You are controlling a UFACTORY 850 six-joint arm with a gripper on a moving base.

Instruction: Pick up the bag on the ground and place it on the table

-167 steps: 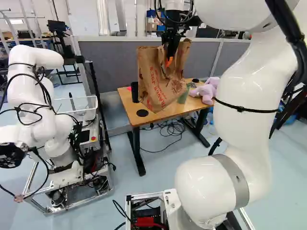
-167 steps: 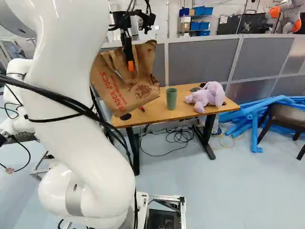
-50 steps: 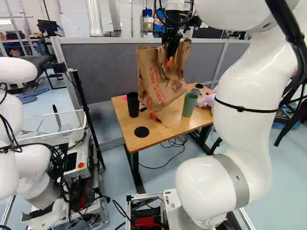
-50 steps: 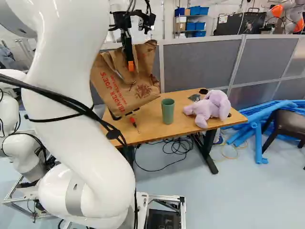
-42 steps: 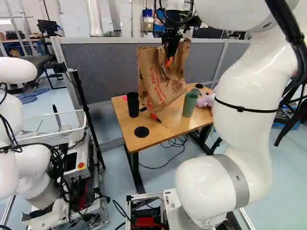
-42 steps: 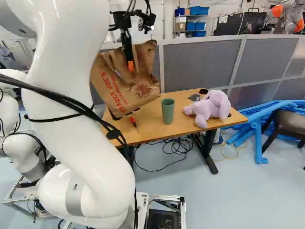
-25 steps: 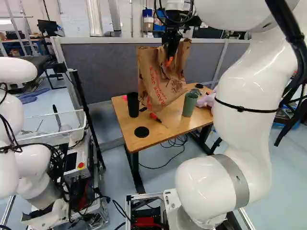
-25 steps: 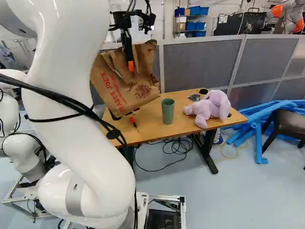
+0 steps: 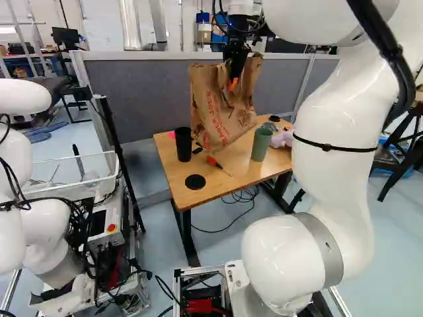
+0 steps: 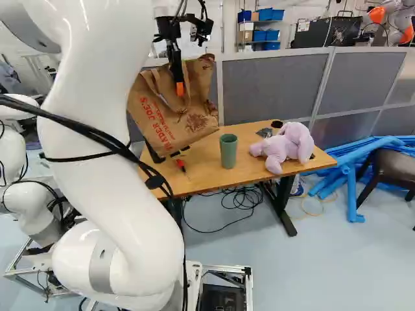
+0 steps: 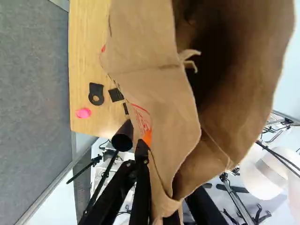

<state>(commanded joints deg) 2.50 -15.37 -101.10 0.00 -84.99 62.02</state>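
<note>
Gripper [image 10: 179,89]: pinching the upper edge of the paper bag, its jaws on either side of the paper.
Paper bag [image 10: 172,116]: hanging tilted from the jaws, clear of the floor; its open mouth spreads ahead of them in the wrist view. It hides part of the table in both base views; whether it is over the tabletop or short of it, I cannot tell.
Table [image 10: 206,172]: lower than the jaws, seen past the bag.
Black disc [image 9: 195,181]: flat on the tabletop, lower than the jaws.
Red-handled tool [image 10: 181,163]: on the table, lower than the jaws, partly behind the bag.
Black cup [image 9: 184,146]: upright on the table, lower than the jaws; past the orange-tipped finger in the wrist view.
Green cup [image 10: 228,151]: upright, lower than the jaws and right of them in the right base view.
Lilac plush toy [image 10: 285,148]: farther right of the jaws there, on the table.
Gray partition [image 10: 272,84]: beyond jaws and table.
</note>
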